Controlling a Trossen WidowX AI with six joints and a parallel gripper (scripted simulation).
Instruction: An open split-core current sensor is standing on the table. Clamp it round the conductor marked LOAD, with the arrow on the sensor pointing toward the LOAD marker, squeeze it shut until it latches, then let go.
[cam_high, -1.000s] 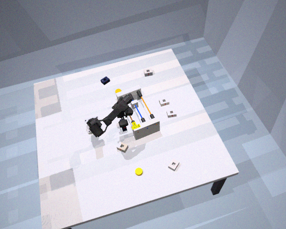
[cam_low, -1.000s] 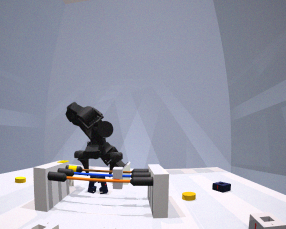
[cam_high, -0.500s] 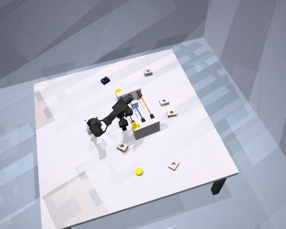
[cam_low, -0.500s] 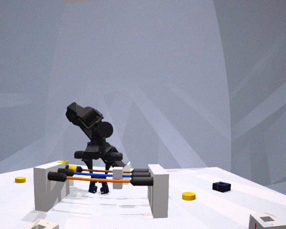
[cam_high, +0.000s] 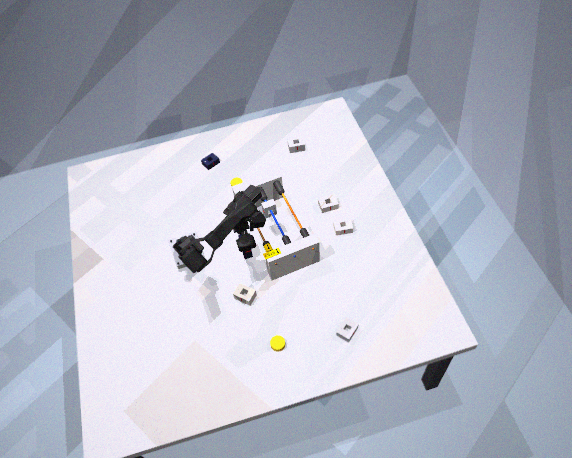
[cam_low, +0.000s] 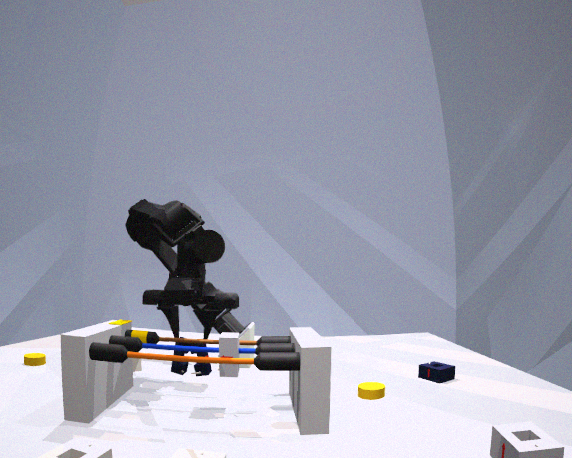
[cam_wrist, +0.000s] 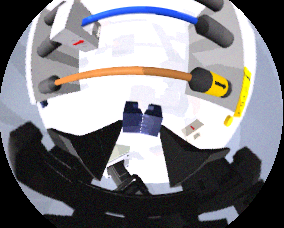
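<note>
The open dark blue sensor (cam_high: 248, 254) (cam_low: 202, 369) (cam_wrist: 132, 122) stands low on the table beside the wiring stand, its two halves apart at the top. My gripper (cam_low: 191, 347) (cam_wrist: 141, 125) reaches down over it, one finger on each side, and is open. The brown conductor (cam_high: 261, 235) (cam_low: 200, 342) (cam_wrist: 135, 71) has a yellow-banded sleeve (cam_low: 139, 336) (cam_wrist: 219, 85) at one end, near a yellow marker (cam_high: 271, 253) (cam_wrist: 243, 92) whose text is unreadable here. The sensor is beside this conductor, not round it. Its arrow is not clear.
A white sensor (cam_high: 269, 208) (cam_low: 229, 360) (cam_wrist: 69, 25) sits on the blue conductor (cam_high: 278, 226) (cam_wrist: 140, 10). An orange conductor (cam_high: 294, 212) (cam_low: 190, 358) lies beyond. Grey end blocks (cam_high: 295, 260) (cam_low: 315, 390) bound them. Several loose sensors, one dark blue (cam_high: 210, 161) (cam_low: 436, 373), and yellow discs (cam_high: 278, 343) (cam_low: 371, 391) lie around.
</note>
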